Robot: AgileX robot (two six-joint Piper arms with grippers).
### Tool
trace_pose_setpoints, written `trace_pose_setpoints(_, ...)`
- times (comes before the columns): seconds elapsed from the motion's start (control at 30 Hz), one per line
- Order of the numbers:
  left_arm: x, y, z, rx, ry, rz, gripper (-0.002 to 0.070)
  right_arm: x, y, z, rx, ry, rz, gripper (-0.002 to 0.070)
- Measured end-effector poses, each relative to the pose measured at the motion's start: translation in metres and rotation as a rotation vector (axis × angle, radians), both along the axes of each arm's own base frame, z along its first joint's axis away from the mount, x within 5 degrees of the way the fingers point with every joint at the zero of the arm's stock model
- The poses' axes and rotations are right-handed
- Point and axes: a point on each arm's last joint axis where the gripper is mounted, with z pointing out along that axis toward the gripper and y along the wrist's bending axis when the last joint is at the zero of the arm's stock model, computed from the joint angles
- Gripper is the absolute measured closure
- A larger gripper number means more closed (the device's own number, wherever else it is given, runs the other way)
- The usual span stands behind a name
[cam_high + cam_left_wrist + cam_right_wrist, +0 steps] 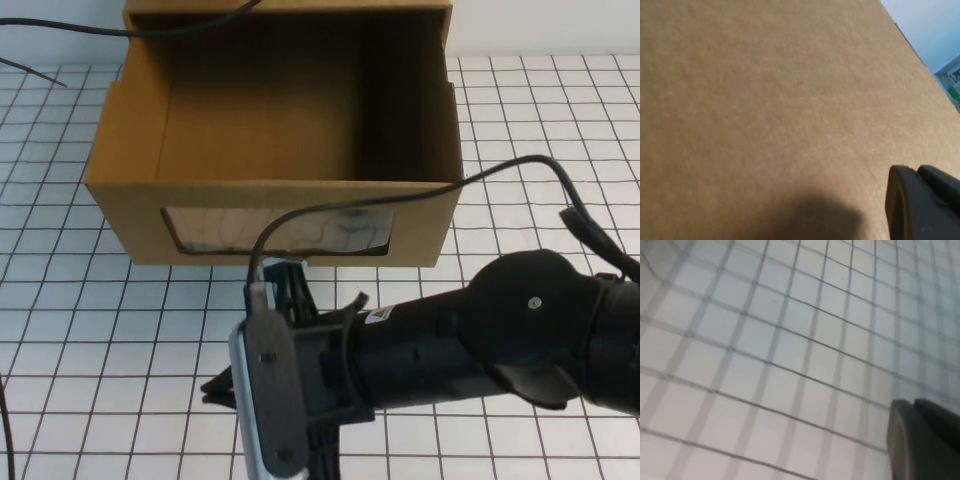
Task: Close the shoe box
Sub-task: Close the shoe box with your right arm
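Shoe box (pixel 270 215): open, on gridded table (pixel 540 110). Right gripper (pixel 285 290) at its front; left gripper (pixel 920 205) against cardboard; both closed.

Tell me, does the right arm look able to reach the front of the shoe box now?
Probably yes. The right gripper sits just before the front of the shoe box, below its window, with nothing between them. The left gripper is close against brown cardboard.
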Motion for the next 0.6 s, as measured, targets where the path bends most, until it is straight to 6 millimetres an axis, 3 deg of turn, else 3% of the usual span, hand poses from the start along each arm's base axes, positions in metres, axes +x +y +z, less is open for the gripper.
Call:
trace_pose_setpoints(0.27,0.000,0.000,0.001,0.006,-0.001,0.000,0.0677,0.022,0.005,-0.010,-0.090,-0.440,0.063,0.0691)
trace_pose_setpoints(0.4,-0.001,0.000,0.001,0.008,0.000,0.000,0.0677,0.036,0.016,-0.023,-0.164,-0.559,0.086,0.0691)
trace_pose_setpoints(0.6,-0.001,0.000,0.001,0.004,0.011,0.001,0.0677,0.064,0.035,-0.029,-0.167,-0.596,0.094,0.0692)
